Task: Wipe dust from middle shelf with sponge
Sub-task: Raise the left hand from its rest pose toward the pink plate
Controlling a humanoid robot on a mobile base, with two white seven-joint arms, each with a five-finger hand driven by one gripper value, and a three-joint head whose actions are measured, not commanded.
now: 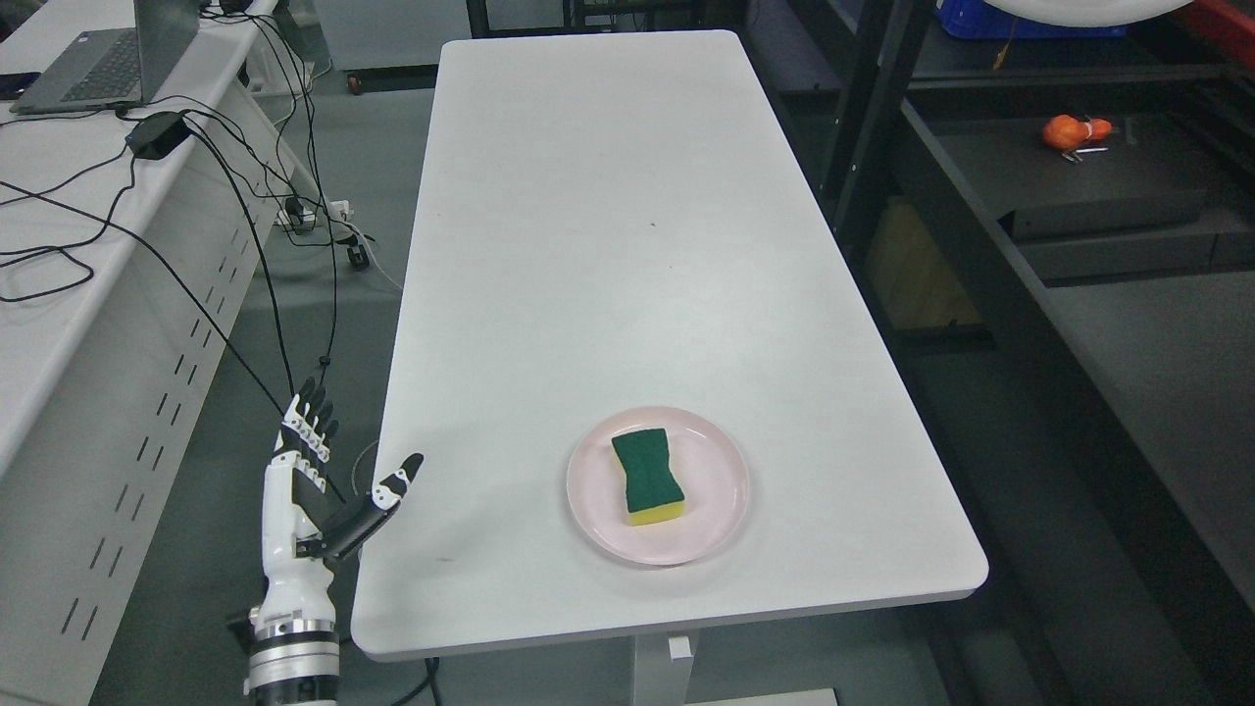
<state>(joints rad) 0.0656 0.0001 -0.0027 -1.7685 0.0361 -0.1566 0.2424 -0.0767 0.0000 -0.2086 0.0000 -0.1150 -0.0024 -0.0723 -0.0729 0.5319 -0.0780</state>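
Low at the left edge of the frame I have the left robot hand (312, 490) raised beside the desk (608, 245), fingers straight and spread, thumb angled toward the desk edge, gripping nothing. I see no right arm. Further right, toward the lower middle of the frame, the sponge (646, 475) lies flat on a pink plate (721, 515), green scouring side up with a yellow layer showing at its near edge, well apart from the robot hand. Along the right side of the frame stands the dark shelf (1098, 201), with a small orange object (1071, 131) resting on it at upper right. I judge this the very start: the sponge is untouched. My next move calls for a reach across the desk corner, then closing the fingers on the sponge's narrow waist before turning toward the shelf.
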